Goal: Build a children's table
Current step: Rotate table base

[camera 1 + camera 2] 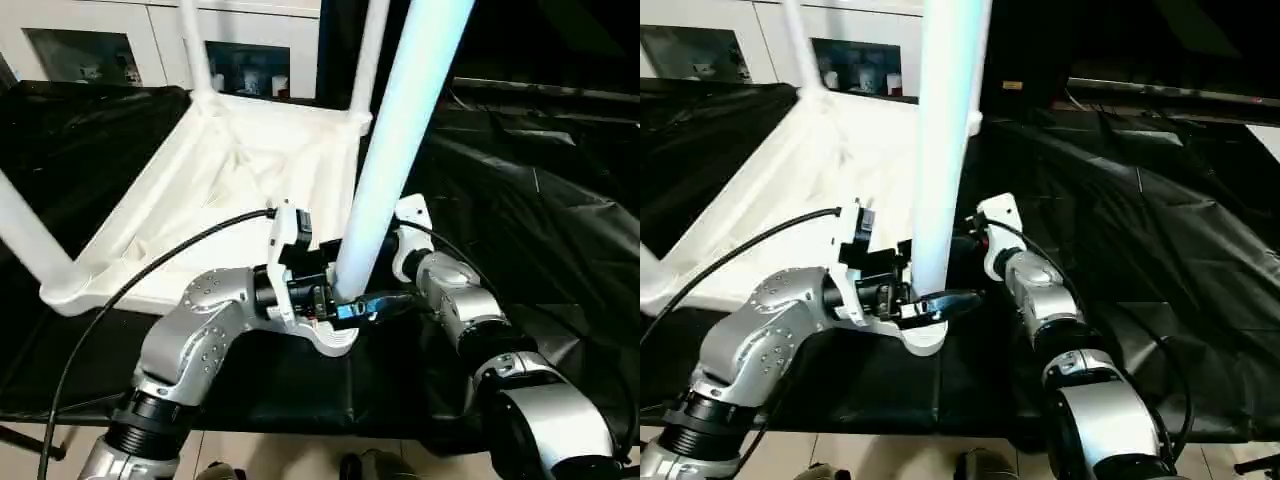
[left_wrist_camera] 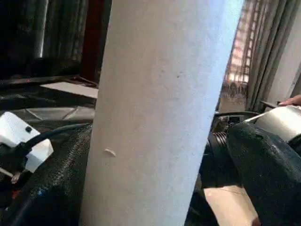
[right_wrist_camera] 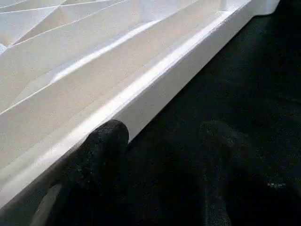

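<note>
two grippers meet at the table's near corner

the robot's silver forearms reach in from the near edge, and between them a white leg (image 1: 390, 150) rises steeply, its foot set in the round corner socket (image 1: 338, 340) of the upturned table top (image 1: 230, 190). the left gripper (image 1: 345, 308) sits at the base of that leg with its black fingers (image 2: 263, 165) spread wide, one on each side of the shaft; the left wrist view shows the leg standing between them, and whether either finger presses on it cannot be told. the right gripper (image 3: 160, 141) is just beside the same corner, its fingers (image 3: 106, 141) parted, one tip against the top's white rim and the other over the black cloth (image 1: 540, 210), with nothing pinched between them. the top lies underside up on the cloth-covered work surface, its ribs showing, stretching away from the robot toward white cabinets (image 1: 90, 40). two more legs (image 1: 368, 55) stand in the far corner sockets, and a fourth leg (image 1: 30, 240) stands at the near left corner. black cables run along both wrists.
</note>
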